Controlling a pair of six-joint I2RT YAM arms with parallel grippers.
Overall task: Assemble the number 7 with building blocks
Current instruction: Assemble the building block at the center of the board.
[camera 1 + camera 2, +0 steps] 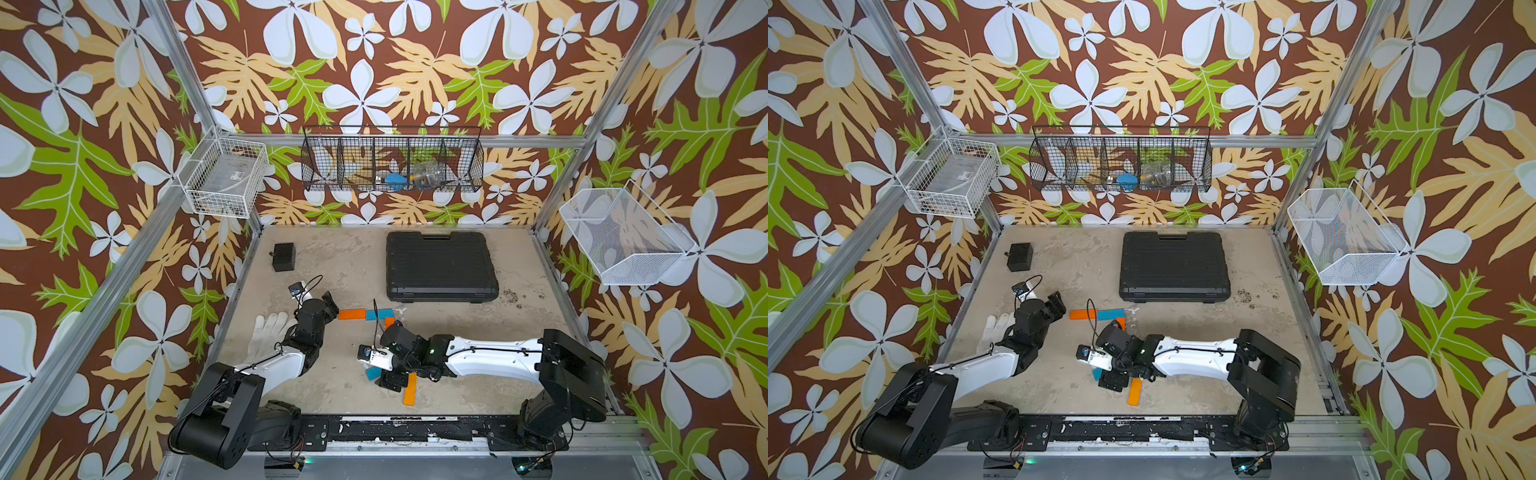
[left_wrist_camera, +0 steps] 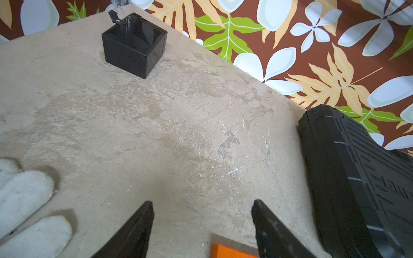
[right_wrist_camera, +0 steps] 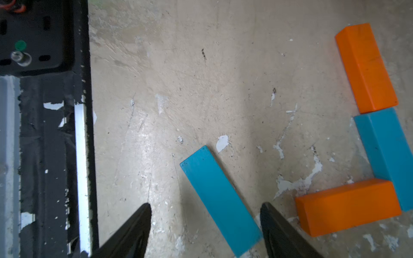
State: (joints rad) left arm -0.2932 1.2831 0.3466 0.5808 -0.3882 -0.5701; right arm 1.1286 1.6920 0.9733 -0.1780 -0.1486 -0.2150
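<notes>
- At the front of the beige counter [image 3: 201, 78], a loose sky-blue rectangular bar [image 3: 220, 201] is seen between the right jaws, which are apart.
- The left jaws are also apart and empty.
- The bar is judged light, rigid and smooth; its long sides are best pinched.

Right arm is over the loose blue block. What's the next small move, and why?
Probably lower the right gripper and close it on the loose blue block. Its jaws stand open, and the block lies flat on the table between them, slightly skewed, so a small wrist twist may help first. Two orange blocks adjoin the placed blue block, so the stem seems to need blue next.
</notes>
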